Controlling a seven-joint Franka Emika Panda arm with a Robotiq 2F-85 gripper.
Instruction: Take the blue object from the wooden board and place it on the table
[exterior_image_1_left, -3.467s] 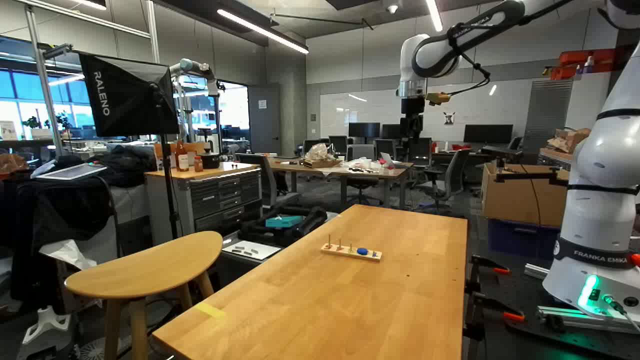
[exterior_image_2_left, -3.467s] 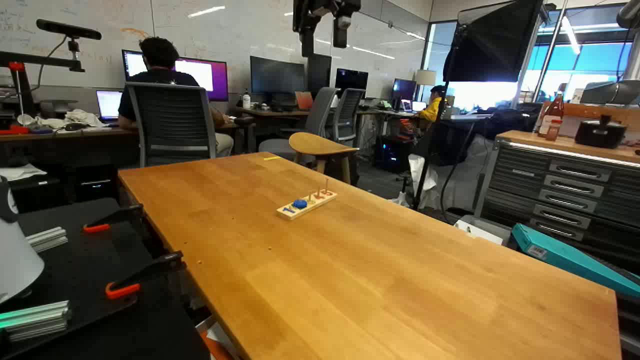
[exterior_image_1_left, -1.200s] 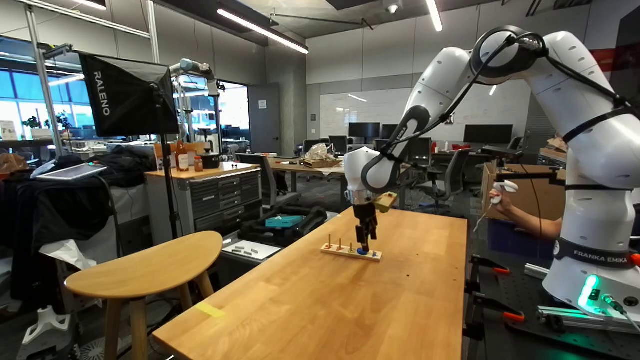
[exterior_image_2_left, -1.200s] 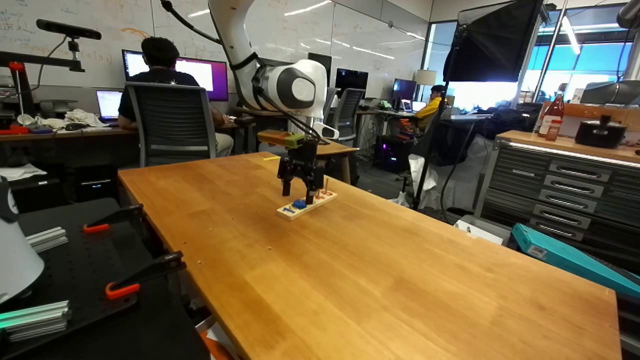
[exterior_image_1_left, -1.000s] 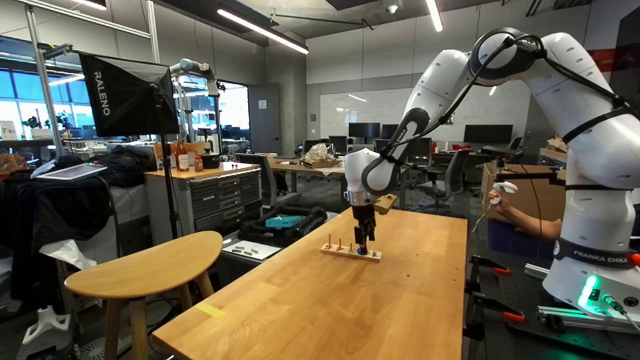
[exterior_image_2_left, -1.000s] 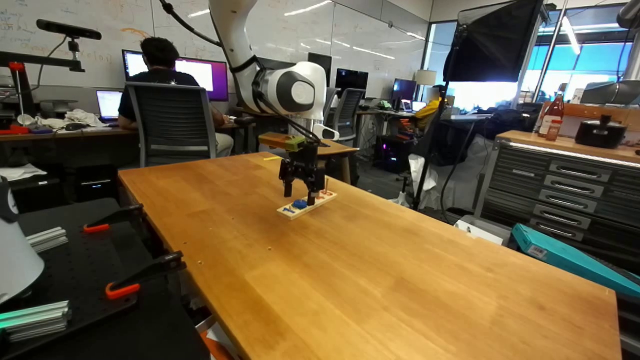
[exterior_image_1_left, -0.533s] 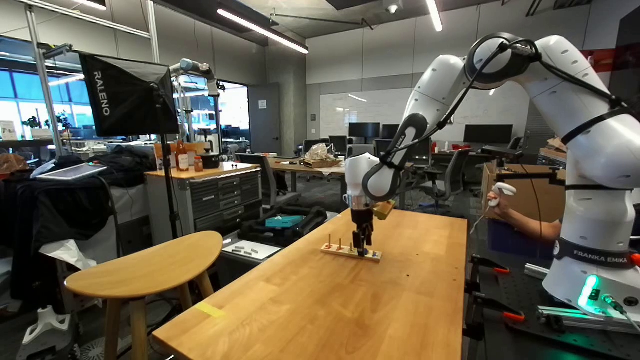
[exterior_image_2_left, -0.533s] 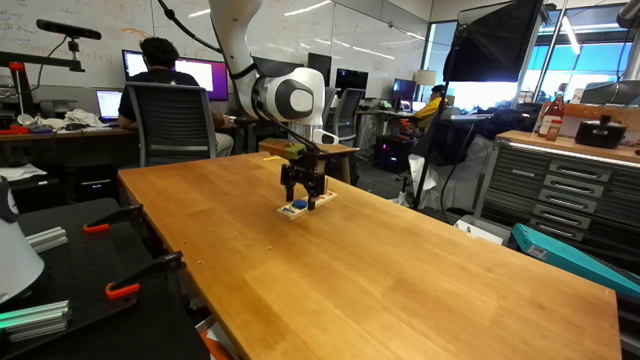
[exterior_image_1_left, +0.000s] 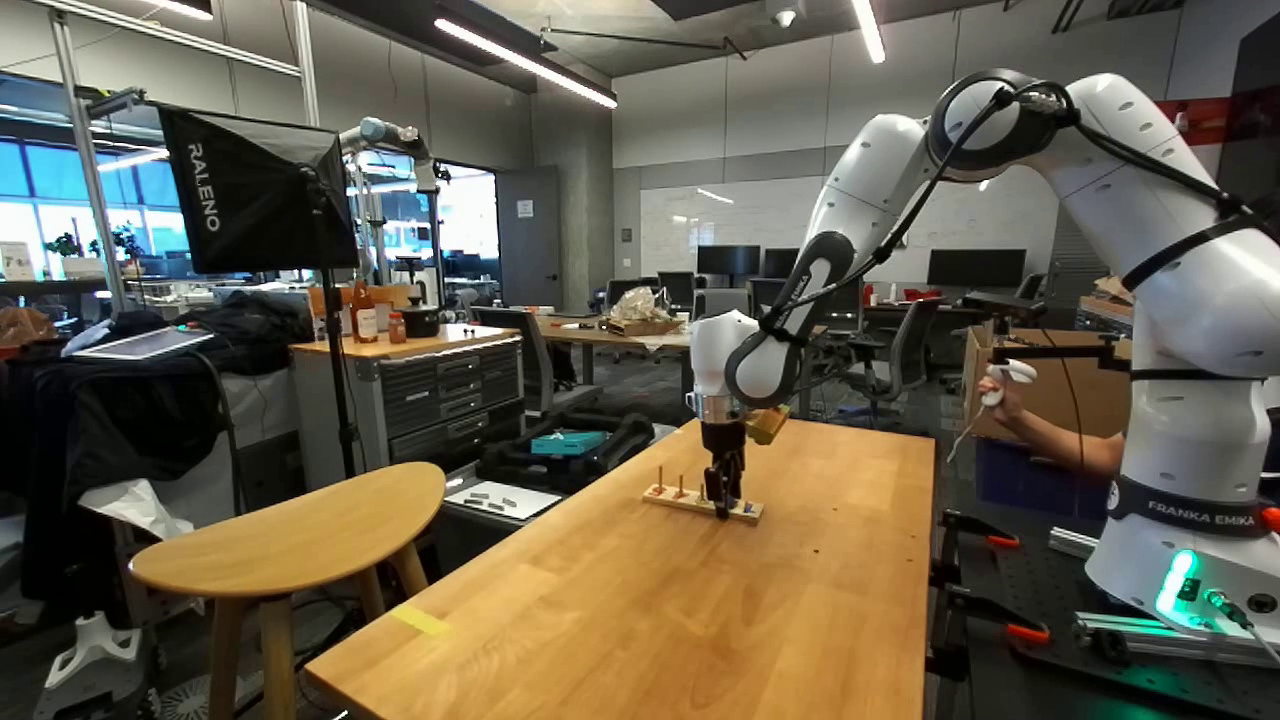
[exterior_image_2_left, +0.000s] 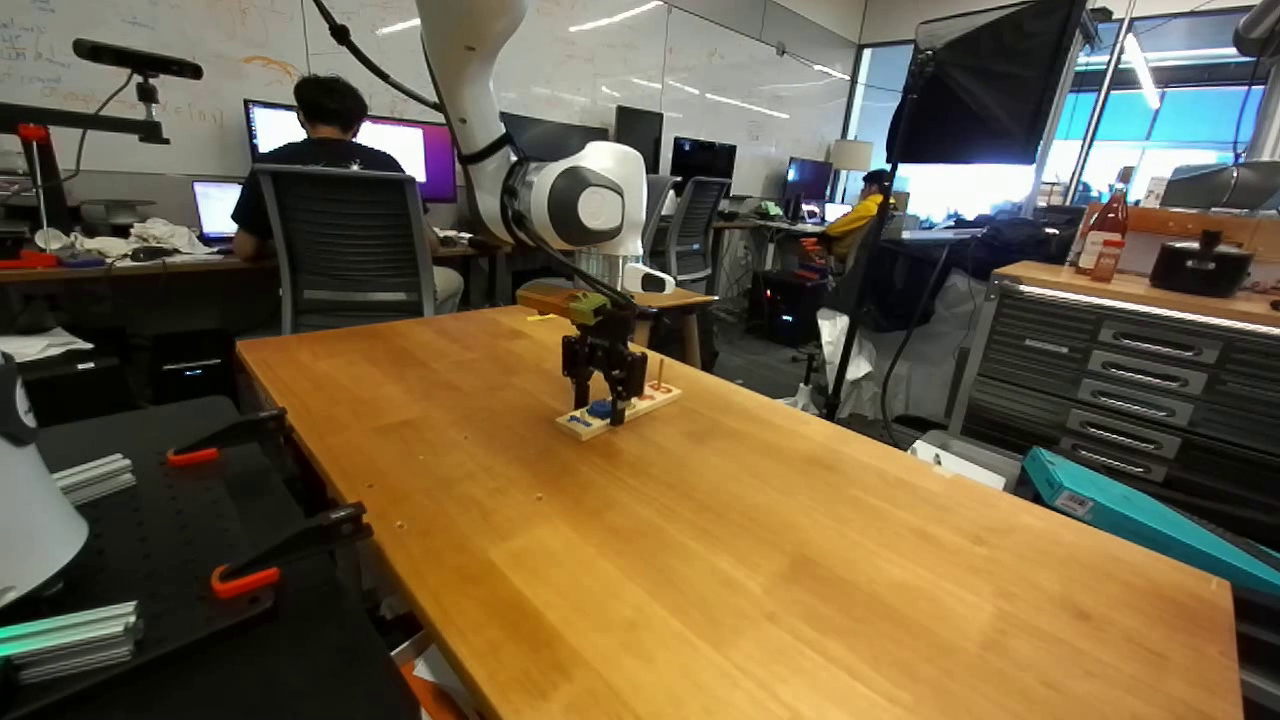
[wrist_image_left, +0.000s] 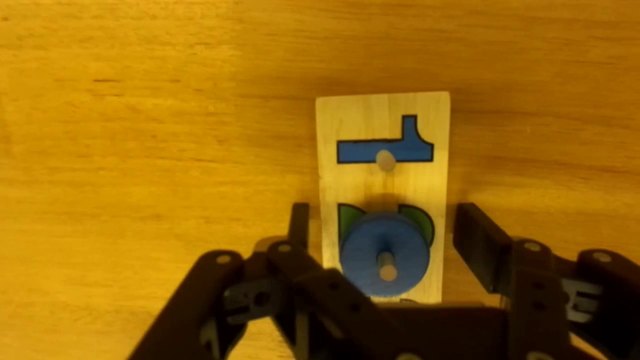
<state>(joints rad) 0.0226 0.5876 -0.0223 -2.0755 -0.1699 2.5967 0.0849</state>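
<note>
In the wrist view the hand (wrist_image_left: 383, 230) stands wide astride the blue disc (wrist_image_left: 361, 257), lower centre, on a peg (wrist_image_left: 388, 272) of the wooden board (wrist_image_left: 357, 185), whose blue numeral (wrist_image_left: 367, 151) is legible only there. Beyond the surface (exterior_image_2_left: 800, 520), upper left in an exterior view alone, sits a person (exterior_image_2_left: 325, 155).

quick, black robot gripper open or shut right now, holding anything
Black gripper: open, holding nothing, jaws apart on either side of the round blue disc.
</note>
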